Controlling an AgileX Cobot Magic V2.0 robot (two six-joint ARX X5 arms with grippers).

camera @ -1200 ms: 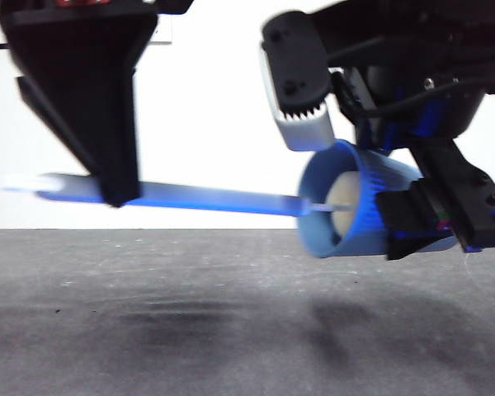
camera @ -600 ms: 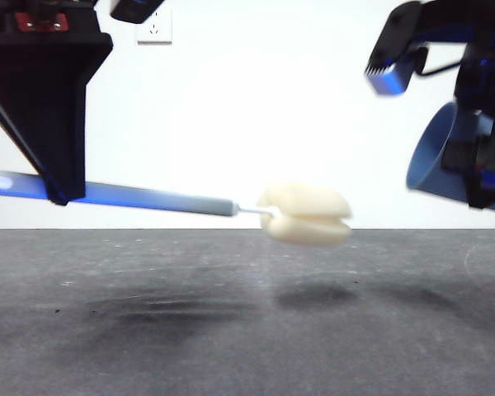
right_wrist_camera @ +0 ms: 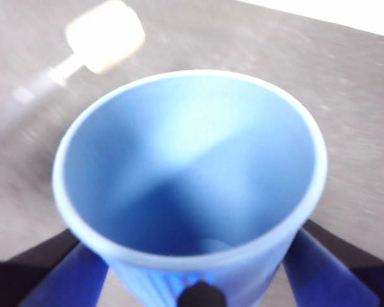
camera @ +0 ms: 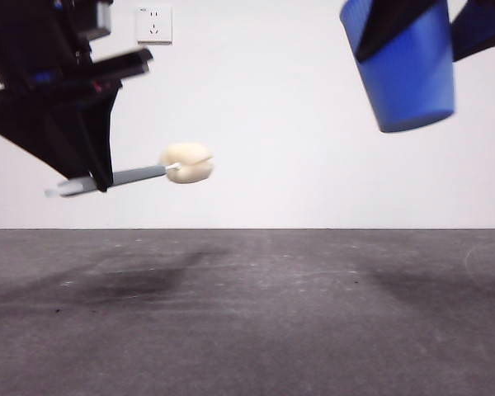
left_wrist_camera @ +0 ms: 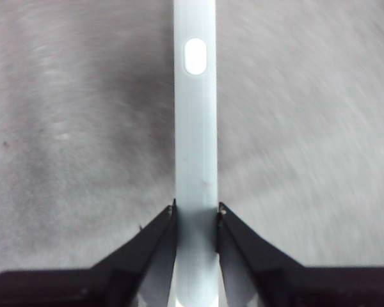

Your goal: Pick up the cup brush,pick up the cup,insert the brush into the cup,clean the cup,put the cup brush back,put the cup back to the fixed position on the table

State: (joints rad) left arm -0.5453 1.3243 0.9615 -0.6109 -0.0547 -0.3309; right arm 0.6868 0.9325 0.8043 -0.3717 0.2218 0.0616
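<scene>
Above the table [camera: 247, 313], nearest me, my left gripper [left_wrist_camera: 196, 214] is clamped on the flat handle of the cup brush [camera: 132, 175], gripping near the looped end so the sponge head sticks out free, well clear of the table. Farther off, high above the same table, my right gripper [right_wrist_camera: 198, 281] squeezes the cup [camera: 408, 70] by its sides, upright and empty, well apart from the brush, ready for setting down.

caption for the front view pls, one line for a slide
Left gripper holds the brush level in the air while the right gripper lifts the blue cup high above the table.
</scene>
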